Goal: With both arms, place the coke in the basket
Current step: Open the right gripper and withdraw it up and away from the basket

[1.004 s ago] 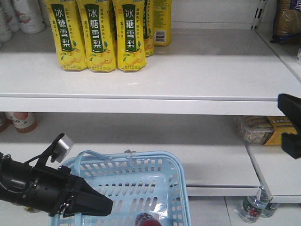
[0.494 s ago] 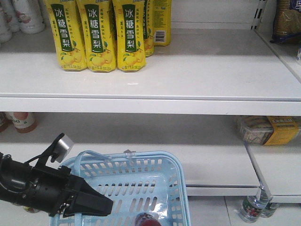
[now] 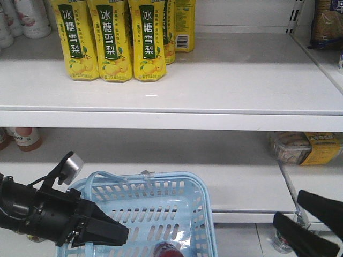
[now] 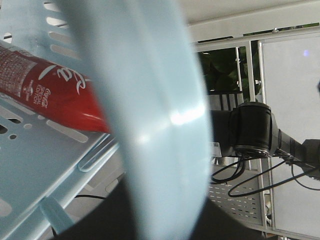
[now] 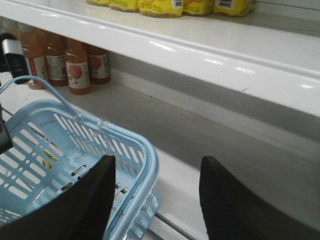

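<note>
Our left gripper (image 3: 120,233) clamps the basket (image 3: 198,214) handle; the right gripper (image 5: 155,200) hangs with fingers apart, holding nothing — beside the basket. The coke (image 4: 55,95) lies on the basket floor, so we judge the placing done — only withdrawal remains.

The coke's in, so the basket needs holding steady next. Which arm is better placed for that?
Left, probably. The left gripper sits at the left rim of the basket, and the handle fills its wrist view beside the coke. The right gripper is open, off to the right.
</note>
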`<state>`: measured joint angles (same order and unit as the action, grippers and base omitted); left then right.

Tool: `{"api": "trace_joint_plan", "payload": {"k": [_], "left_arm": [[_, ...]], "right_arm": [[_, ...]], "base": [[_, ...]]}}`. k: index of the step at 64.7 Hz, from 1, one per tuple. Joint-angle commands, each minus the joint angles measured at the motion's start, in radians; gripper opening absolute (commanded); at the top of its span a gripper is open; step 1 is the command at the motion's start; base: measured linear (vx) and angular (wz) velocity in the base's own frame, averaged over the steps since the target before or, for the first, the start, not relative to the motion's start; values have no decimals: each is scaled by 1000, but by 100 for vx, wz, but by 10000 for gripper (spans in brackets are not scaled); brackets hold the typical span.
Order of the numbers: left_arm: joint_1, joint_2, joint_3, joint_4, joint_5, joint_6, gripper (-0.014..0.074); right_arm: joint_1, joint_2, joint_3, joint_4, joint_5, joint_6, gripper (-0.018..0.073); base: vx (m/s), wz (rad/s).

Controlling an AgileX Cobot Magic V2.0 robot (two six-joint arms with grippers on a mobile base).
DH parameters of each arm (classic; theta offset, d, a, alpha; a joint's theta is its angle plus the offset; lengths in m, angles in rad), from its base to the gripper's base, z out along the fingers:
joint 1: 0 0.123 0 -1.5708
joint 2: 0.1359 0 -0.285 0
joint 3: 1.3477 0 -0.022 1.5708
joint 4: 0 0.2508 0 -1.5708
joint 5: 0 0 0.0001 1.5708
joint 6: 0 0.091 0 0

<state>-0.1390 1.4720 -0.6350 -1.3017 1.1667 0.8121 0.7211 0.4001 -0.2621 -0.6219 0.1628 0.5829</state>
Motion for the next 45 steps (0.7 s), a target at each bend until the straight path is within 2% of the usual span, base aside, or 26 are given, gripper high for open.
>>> {"api": "trace_joint_plan", "payload": {"k": [1,11,31,37,45], "left_arm": [[-3,-35,-22,-85,44,-7,-6],[-3,-35,-22,-85,44,-7,-6],[-3,-35,-22,-85,44,-7,-6],[-3,-35,-22,-85,44,-7,-6],[-3,-35,-22,-85,44,-7,-6]], "right_arm": [[-2,5,28,-45,-151,-17,353],[-2,5,72,-130,-172,-21,309],[-2,5,77,-134,-171,4,219],[-2,5,77,-134,-171,3,141],[-2,5,77,-134,-170,3,-16]], "base": [[0,0],[0,0],[0,0],[0,0],[0,0]]}}
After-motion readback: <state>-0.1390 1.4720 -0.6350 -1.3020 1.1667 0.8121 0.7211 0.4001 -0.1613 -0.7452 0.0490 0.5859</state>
